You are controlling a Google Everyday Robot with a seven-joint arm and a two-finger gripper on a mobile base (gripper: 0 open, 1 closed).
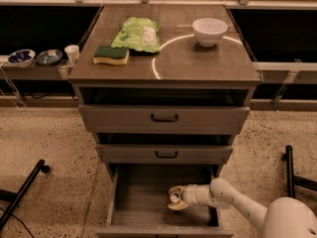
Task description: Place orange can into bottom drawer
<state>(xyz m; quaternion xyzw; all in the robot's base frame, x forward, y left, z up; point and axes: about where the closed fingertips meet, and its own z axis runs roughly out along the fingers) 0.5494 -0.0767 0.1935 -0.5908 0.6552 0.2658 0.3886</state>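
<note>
Reaching into the open bottom drawer [141, 192] from its 4 o'clock corner, the gripper [175, 201] sits low over the tray floor, right of centre and near the front rim. Its 2 pale fingers [177, 206] are opening around the orange can [174, 196], which lies between them with its silver top turned toward 10 o'clock. Whether the can touches the drawer floor cannot be told. Most of the can's body is covered by the fingers, so only the top and a sliver of its side show. The white arm [233, 201] runs off toward 4 o'clock, crossing the drawer's right wall, and joins a rounded white body [292, 223] cut off by the frame corner.

Above, 2 shallower drawers, the upper drawer [124, 119] and the middle drawer [129, 153], each with a black handle, are pushed nearly closed. On the cabinet top [198, 66] stand a white bowl [210, 30] at 1 o'clock, a green bag [137, 33] at 11 o'clock, and a green-and-yellow sponge [111, 54] just beside the bag at 9 o'clock. At 9 o'clock of the cabinet, a low shelf [29, 73] bears 2 small dishes [21, 57] and a white cup [72, 52].
</note>
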